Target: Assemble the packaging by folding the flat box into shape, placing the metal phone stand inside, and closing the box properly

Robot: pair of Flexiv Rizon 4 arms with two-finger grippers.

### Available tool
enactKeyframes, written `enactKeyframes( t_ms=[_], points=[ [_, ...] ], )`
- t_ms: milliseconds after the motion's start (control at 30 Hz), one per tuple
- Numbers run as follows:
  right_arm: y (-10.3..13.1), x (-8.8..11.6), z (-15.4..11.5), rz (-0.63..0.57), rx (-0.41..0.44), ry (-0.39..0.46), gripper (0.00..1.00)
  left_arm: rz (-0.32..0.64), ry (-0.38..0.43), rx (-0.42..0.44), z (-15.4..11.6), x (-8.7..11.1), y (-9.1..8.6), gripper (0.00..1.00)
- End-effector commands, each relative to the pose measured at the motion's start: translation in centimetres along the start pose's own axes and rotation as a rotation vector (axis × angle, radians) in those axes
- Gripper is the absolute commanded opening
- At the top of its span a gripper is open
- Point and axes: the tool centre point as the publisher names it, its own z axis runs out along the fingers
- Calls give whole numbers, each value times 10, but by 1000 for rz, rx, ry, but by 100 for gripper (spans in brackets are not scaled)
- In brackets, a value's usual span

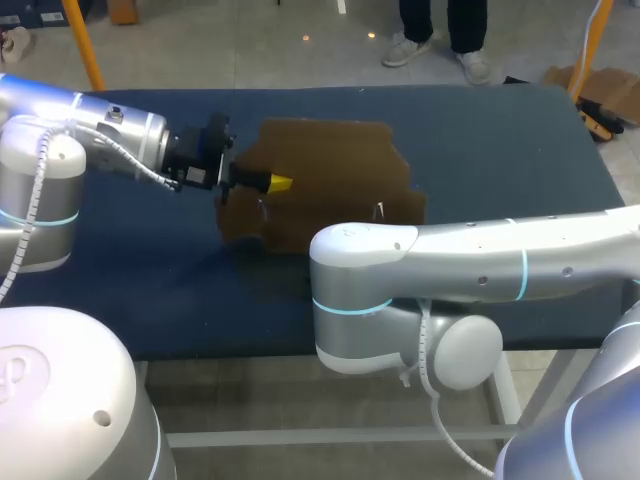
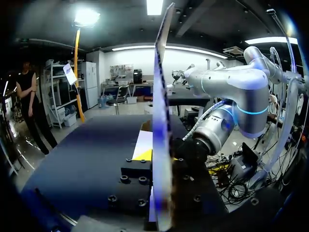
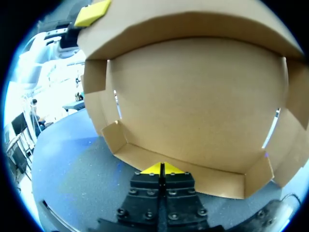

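At the right gripper (image 3: pixel 161 169), the cardboard box (image 3: pixel 193 96) walls stand directly ahead and block advance; bare table (image 3: pixel 67 169) lies open beside it. At the left gripper (image 2: pixel 161 157), the right arm (image 2: pixel 231 96) obstructs one side; the other side is open.

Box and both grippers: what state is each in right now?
cardboard box: partly folded, side walls raised, lid panel open, nothing inside.
left gripper: shut on one panel of the box.
right gripper: shut on the foot of the box's near wall.
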Motion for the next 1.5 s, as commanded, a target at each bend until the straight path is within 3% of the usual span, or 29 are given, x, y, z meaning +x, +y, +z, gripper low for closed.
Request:
enactKeyframes(
  t_ms=[33, 633, 1000, 1500],
  points=[
    [-2, 3, 3, -1, -1, -11, 0, -2, 2, -10, -1, -1, 3, 0],
    [-1, 3, 1, 0, -4, -13, 0, -6, 3, -13, 0, -2, 4, 0],
    [20, 0, -33, 8, -97, -6, 0, -6, 3, -13, 0, -2, 4, 0],
    [39, -11, -94, 70, -180, 145, 0, -6, 3, -13, 0, -2, 4, 0]
  ],
)
